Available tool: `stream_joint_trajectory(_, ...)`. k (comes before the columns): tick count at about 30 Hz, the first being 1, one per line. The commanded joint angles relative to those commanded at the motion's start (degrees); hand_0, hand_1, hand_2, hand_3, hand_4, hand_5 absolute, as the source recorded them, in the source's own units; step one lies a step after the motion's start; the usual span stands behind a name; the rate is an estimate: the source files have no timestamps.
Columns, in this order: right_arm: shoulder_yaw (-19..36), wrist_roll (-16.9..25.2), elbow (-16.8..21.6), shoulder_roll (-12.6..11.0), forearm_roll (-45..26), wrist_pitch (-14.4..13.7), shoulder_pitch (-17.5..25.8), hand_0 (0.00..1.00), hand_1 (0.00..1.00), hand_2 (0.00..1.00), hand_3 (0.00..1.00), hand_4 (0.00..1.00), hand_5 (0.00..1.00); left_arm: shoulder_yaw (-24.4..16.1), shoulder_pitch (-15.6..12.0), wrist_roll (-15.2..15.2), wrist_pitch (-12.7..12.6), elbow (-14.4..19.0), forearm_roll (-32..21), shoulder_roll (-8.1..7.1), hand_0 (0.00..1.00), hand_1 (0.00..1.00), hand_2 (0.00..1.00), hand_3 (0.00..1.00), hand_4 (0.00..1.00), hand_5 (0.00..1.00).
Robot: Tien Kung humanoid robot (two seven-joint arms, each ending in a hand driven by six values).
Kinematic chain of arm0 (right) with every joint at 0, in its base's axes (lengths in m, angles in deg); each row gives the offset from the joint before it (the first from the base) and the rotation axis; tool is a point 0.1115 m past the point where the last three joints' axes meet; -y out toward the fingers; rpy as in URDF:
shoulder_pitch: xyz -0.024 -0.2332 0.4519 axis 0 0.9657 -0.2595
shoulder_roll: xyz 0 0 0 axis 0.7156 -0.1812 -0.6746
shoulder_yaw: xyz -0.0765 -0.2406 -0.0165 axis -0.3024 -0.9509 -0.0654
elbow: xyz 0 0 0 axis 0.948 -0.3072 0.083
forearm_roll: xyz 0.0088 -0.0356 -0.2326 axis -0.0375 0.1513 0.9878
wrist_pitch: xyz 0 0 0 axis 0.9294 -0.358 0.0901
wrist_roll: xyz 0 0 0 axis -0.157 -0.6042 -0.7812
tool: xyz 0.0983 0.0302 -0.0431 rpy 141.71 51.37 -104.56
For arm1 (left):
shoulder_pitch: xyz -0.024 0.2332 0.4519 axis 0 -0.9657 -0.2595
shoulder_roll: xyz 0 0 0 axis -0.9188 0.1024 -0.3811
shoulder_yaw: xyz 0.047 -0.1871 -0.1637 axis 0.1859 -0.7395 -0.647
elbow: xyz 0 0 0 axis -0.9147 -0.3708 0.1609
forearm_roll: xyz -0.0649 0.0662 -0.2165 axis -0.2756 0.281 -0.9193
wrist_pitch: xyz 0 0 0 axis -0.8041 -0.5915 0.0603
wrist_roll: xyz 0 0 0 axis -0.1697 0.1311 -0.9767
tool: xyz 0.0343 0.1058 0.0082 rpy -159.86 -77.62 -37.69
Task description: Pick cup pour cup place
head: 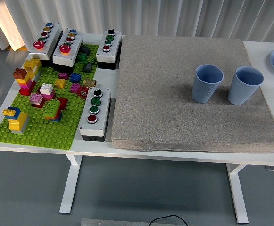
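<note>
- No robot hand in view, so you can't tell its state.
- Two ribbed blue plastic cups (207,83) (244,84) stand upright, near each other, on the grey foam mat (174,117).
- Picking hasn't started; you'd reach for one cup first.

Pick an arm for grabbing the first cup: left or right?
Right, probably. Neither arm is in view yet, but both blue cups, the left cup and the right cup, stand upright on the right part of the grey mat, nearer the right arm's side.
</note>
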State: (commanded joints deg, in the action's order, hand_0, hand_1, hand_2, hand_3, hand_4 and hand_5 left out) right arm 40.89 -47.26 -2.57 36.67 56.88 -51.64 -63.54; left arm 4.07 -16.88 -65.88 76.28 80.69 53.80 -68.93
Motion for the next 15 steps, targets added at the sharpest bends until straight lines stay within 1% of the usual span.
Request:
stream_joint_trajectory(1,0.3,-0.4,-0.2,0.0,0.4,1.5,0.5,0.88,0.809,0.83,0.876,0.823,0.439,0.0,0.0,0.0,0.0,0.0,0.1,0.01,0.728,0.774,0.83,0.66,0.526,0.944)
stream_joint_trajectory(3,0.8,-0.8,-0.7,-0.1,0.6,3.3,1.4,0.88,0.809,0.83,0.876,0.823,0.439,0.1,-0.1,0.0,0.0,0.0,0.1,0.02,0.728,0.774,0.83,0.66,0.526,0.944)
stream_joint_trajectory(4,0.9,-0.8,-0.8,-0.1,0.6,3.5,1.5,0.894,0.828,0.88,0.922,0.839,0.354,0.1,-0.1,0.0,0.0,0.0,0.1,0.02,0.729,0.773,0.83,0.66,0.526,0.945)
stream_joint_trajectory(7,1.8,-1.1,-1.5,-0.1,0.4,5.3,2.6,0.894,0.828,0.88,0.922,0.839,0.354,0.4,-0.1,0.0,0.1,0.0,-0.1,0.01,0.729,0.773,0.83,0.66,0.526,0.945)
stream_joint_trajectory(9,2.6,-1.5,-1.8,0.1,0.7,7.4,3.7,0.894,0.828,0.88,0.922,0.839,0.354,0.9,-0.2,0.1,0.1,0.0,-0.6,0.02,0.729,0.773,0.83,0.66,0.526,0.945)
stream_joint_trajectory(10,2.7,-1.5,-1.9,0.2,0.8,8.0,3.9,0.902,0.842,0.909,0.952,0.849,0.28,1.0,-0.2,0.1,0.1,0.0,-0.6,0.03,0.728,0.773,0.83,0.66,0.526,0.945)
stream_joint_trajectory(12,3.1,-1.8,-2.2,0.7,1.2,8.9,4.6,0.902,0.842,0.909,0.952,0.849,0.28,1.1,-0.2,0.1,0.1,0.0,-0.6,0.06,0.728,0.773,0.83,0.66,0.526,0.945)
stream_joint_trajectory(15,3.3,-1.9,-2.5,1.5,1.7,9.1,5.3,0.902,0.842,0.909,0.952,0.849,0.28,1.1,-0.2,0.1,0.2,0.0,-0.4,0.09,0.728,0.773,0.83,0.66,0.526,0.945)
